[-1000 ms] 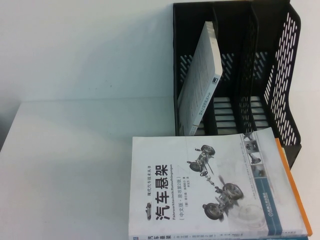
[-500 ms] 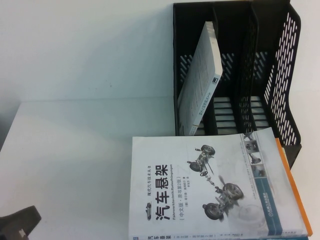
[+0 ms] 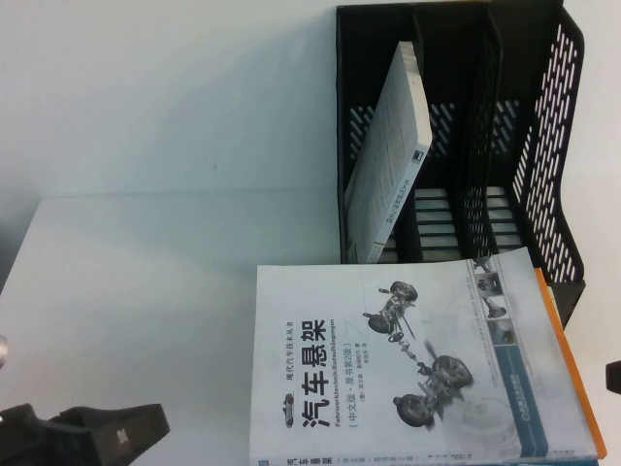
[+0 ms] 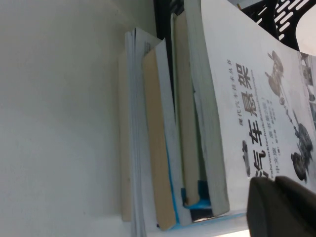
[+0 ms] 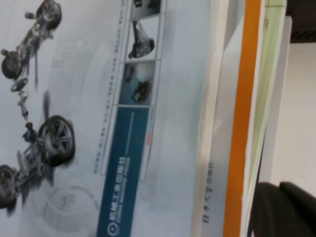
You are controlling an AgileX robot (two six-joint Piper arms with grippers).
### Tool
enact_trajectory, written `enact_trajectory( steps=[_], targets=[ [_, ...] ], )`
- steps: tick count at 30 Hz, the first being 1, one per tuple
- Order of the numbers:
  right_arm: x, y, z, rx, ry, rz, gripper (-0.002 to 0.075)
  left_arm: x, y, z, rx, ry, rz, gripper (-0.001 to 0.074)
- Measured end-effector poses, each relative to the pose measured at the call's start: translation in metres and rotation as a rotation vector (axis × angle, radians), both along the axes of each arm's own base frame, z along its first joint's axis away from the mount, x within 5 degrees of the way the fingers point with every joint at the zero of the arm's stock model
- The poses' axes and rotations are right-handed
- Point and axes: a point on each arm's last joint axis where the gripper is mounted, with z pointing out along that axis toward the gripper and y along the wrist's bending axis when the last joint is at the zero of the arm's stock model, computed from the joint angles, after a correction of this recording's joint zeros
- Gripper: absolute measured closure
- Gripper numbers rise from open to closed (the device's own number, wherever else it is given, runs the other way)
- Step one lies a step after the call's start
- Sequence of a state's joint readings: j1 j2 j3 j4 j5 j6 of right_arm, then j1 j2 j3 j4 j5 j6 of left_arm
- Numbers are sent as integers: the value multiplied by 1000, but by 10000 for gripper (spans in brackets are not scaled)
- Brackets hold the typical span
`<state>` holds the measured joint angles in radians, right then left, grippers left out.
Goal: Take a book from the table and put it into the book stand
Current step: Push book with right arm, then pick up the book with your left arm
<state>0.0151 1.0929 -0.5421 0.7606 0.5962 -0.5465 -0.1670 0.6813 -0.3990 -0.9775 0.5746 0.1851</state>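
The book [image 3: 408,359], white-grey with a bold black title and a suspension drawing, lies flat on top of a stack at the table's [image 3: 146,291] front. The black book stand [image 3: 524,146] stands behind it, upright slots facing me. My left gripper [image 3: 116,432] is low at the front left, apart from the book's left edge, fingers together and empty. In the left wrist view [image 4: 275,181] it sits beside the stack's edge. My right gripper [image 3: 611,377] just shows at the right edge; in the right wrist view [image 5: 279,186] it is shut beside the stack.
A pale grey-white book [image 3: 388,155] leans tilted in the stand's left slot. An orange-edged book [image 3: 571,359] lies under the top book, with several more books [image 4: 158,138] beneath. Bare white table spreads to the left.
My left gripper has come further into view from the front left, moving right toward the stack. A bit of my right gripper has appeared at the right edge. The books have not moved.
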Motion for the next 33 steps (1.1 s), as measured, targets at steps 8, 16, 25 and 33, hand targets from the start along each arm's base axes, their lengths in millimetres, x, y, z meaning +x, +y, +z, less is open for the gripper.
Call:
enact_trajectory(
  steps=[8,16,25,33],
  targets=[
    [7,1,-2,-8,5,25,717,20,-9,-7,-67,38,-37,615],
    [16,20,-15,-10,18,128,717,34,-13,-19,-88,95,-43,444],
    [28,38,-22,16,1,134,717,44,-15,-27,-109,133,-32,316],
    [31,42,-24,34,-8,133,717,57,-18,-44,-131,235,-4,112]
  ],
)
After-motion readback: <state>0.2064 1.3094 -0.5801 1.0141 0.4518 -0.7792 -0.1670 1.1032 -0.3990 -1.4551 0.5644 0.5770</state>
